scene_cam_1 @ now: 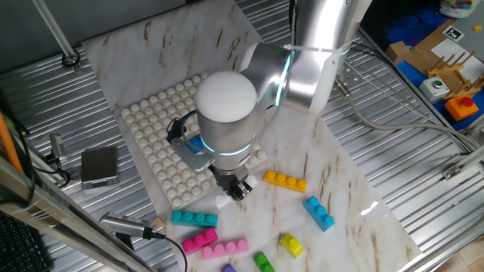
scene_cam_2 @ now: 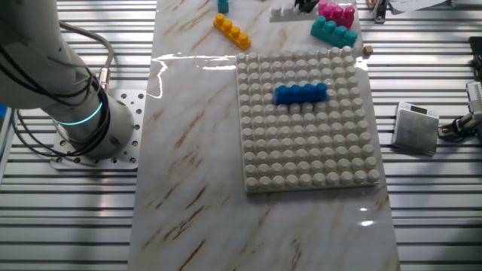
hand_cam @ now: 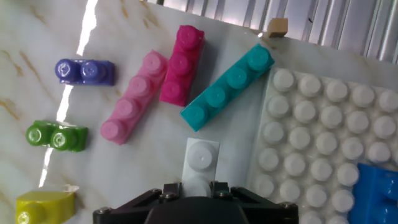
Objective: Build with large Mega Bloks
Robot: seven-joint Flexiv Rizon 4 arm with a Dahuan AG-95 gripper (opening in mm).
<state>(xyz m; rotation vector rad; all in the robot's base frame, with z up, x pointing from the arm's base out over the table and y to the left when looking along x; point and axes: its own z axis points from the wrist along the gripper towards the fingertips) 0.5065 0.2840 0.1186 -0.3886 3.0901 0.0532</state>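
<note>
1. The pincer (hand_cam: 200, 184) is closed on a white brick (hand_cam: 201, 163) held above the desk (scene_cam_1: 355, 181).
2. It is just beside the baseplate's (hand_cam: 323, 124) edge, near the teal brick (hand_cam: 227, 88).

1. One fixed view looks down at the table (scene_cam_1: 340, 189) from high up, behind the arm.
2. The other fixed view faces it from the opposite side.
3. The hand view is close; all show the baseplate (scene_cam_2: 309, 120).
</note>
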